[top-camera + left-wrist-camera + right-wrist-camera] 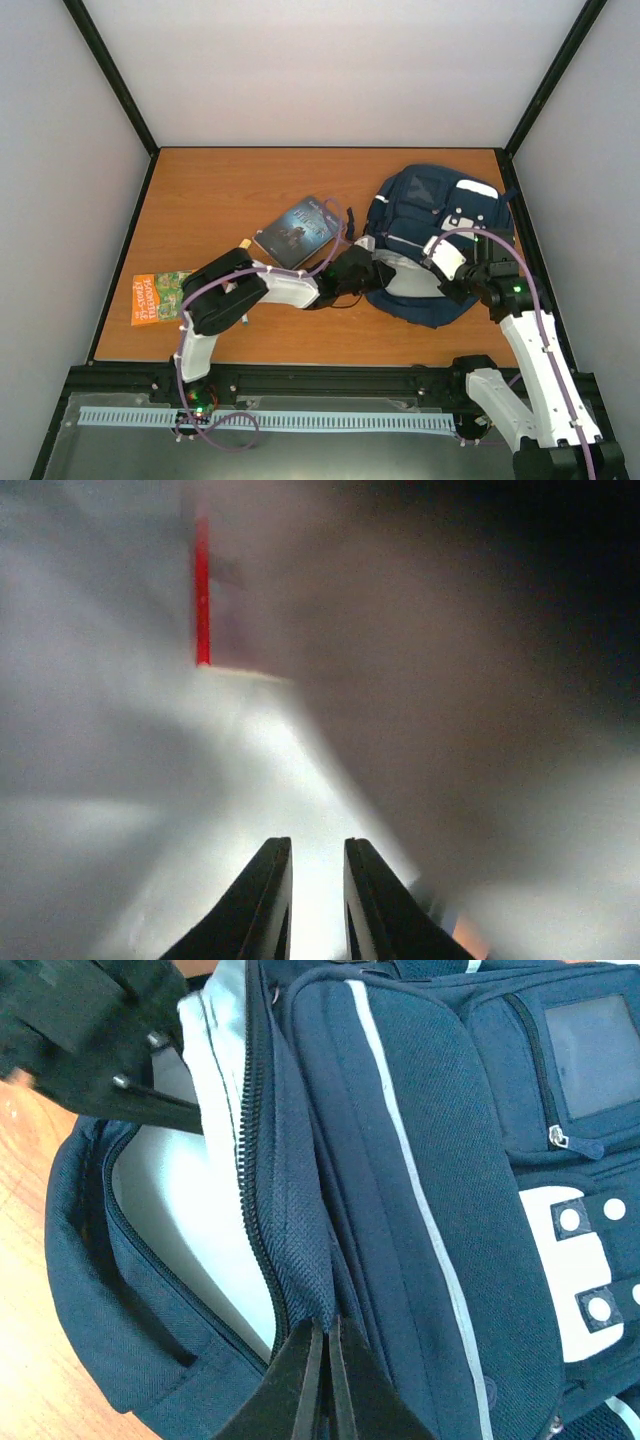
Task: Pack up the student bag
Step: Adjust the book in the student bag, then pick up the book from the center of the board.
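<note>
The student bag (430,215) lay flat on the tabletop (220,190), its main compartment unzipped. The right end effector (326,1325) was clamped tight on the zipper edge of the bag, with the fabric pinched directly between its fingers, and it held the flap up so the grey lining (190,1190) showed just to its left.

The left end effector (316,845) was pushed inside that opening, with lining all around it. Its fingers stood only slightly parted and nothing lay between them. Ahead of it and up to its left, deeper in the bag, sat something with a red edge (202,590), too blurred to identify.

Packing looked partly done at best. A dark blue book (297,230) lay outside the bag, behind the left end effector and just beside its forearm. An orange book (160,297) lay well behind it, beyond the arm's elbow, near the tabletop's left side edge. Both would probably need to go in, and the bag would then have to be zipped shut.
</note>
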Tool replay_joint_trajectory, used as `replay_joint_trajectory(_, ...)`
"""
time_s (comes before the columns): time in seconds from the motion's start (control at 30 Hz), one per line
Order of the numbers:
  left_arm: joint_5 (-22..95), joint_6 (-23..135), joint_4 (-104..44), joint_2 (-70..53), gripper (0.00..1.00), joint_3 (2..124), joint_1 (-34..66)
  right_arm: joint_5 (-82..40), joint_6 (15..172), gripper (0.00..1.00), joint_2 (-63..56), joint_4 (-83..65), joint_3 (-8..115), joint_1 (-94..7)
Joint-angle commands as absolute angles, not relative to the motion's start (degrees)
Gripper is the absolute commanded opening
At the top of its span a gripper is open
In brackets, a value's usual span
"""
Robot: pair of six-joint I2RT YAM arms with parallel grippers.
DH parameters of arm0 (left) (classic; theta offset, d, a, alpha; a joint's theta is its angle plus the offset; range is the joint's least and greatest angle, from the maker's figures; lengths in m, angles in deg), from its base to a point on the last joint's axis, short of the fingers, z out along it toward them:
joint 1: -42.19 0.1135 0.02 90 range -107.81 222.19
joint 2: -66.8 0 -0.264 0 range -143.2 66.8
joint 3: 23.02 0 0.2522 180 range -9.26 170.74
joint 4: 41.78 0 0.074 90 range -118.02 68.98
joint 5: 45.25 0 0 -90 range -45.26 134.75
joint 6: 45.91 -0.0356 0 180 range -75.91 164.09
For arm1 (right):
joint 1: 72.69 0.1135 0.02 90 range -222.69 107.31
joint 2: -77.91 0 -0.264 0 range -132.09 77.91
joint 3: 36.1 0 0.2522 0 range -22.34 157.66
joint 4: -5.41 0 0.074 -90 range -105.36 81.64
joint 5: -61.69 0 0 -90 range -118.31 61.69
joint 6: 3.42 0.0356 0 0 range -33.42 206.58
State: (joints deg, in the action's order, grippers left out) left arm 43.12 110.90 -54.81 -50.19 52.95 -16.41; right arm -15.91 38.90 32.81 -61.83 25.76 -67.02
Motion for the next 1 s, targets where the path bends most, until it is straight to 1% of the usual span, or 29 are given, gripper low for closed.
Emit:
replay_joint_trajectory(0.0, 41.54, 106.80, -45.77, -41.57, 0.20, 49.44, -17.95, -17.22, 36.36, 0.03, 32.02, -57.73, 23.61, -66.80)
replay_joint_trajectory(0.17, 43.60, 102.38, -35.02, -29.37, 0.41, 41.90, -18.67, -14.39, 28.76, 0.03, 32.87, -60.89, 18.84, -66.78)
replay_joint_trajectory(0.27, 47.65, 98.27, -25.81, -21.08, 0.47, 40.13, -18.47, -13.91, 25.15, 0.04, 34.02, -62.53, 15.05, -66.80)
replay_joint_trajectory(0.33, 51.11, 95.84, -20.19, -17.28, 0.50, 40.18, -17.61, -14.38, 23.79, 0.07, 33.78, -63.07, 12.74, -66.80)
replay_joint_trajectory(0.37, 51.72, 94.63, -17.89, -15.83, 0.51, 40.21, -16.58, -14.27, 23.43, 0.10, 33.54, -63.35, 11.89, -66.80)
replay_joint_trajectory(0.4, 51.90, 93.61, -15.73, -14.75, 0.54, 40.52, -15.32, -13.88, 23.28, 0.18, 33.45, -63.89, 11.42, -66.80)
replay_joint_trajectory(0.43, 52.00, 91.38, -12.96, -14.26, 0.58, 41.59, -13.51, -13.16, 23.15, 0.29, 33.44, -64.67, 11.30, -66.80)
replay_joint_trajectory(0.47, 52.60, 89.38, -8.65, -14.47, 0.64, 43.80, -11.55, -12.22, 23.06, 0.40, 33.52, -65.46, 11.50, -66.80)
replay_joint_trajectory(0.5, 54.03, 87.65, -3.75, -15.02, 0.69, 47.36, -9.58, -11.35, 23.05, 0.49, 33.48, -66.36, 11.81, -66.80)
replay_joint_trajectory(0.53, 55.57, 86.06, 2.76, -15.78, 0.75, 50.01, -7.68, -10.38, 23.20, 0.55, 33.40, -67.63, 12.58, -66.80)
replay_joint_trajectory(0.57, 56.39, 84.35, 5.55, -16.31, 0.81, 51.88, -5.93, -9.47, 23.24, 0.59, 33.31, -68.54, 13.33, -66.80)
replay_joint_trajectory(0.63, 55.84, 81.18, 8.37, -17.29, 0.92, 54.50, -2.14, -7.47, 23.51, 0.63, 33.14, -70.14, 15.37, -66.80)
replay_joint_trajectory(0.7, 53.33, 78.86, 9.61, -18.81, 0.99, 56.86, 2.51, -5.22, 24.55, 0.68, 32.96, -71.10, 17.68, -66.80)
replay_joint_trajectory(0.9, 45.81, 74.62, 11.33, -28.96, 1.00, 66.72, 12.51, 2.53, 31.58, 0.78, 31.29, -68.62, 24.28, -66.72)
replay_joint_trajectory(0.97, 44.02, 73.32, 11.96, -33.44, 1.00, 71.49, 14.79, 4.18, 36.20, 0.79, 30.29, -65.43, 25.67, -66.64)
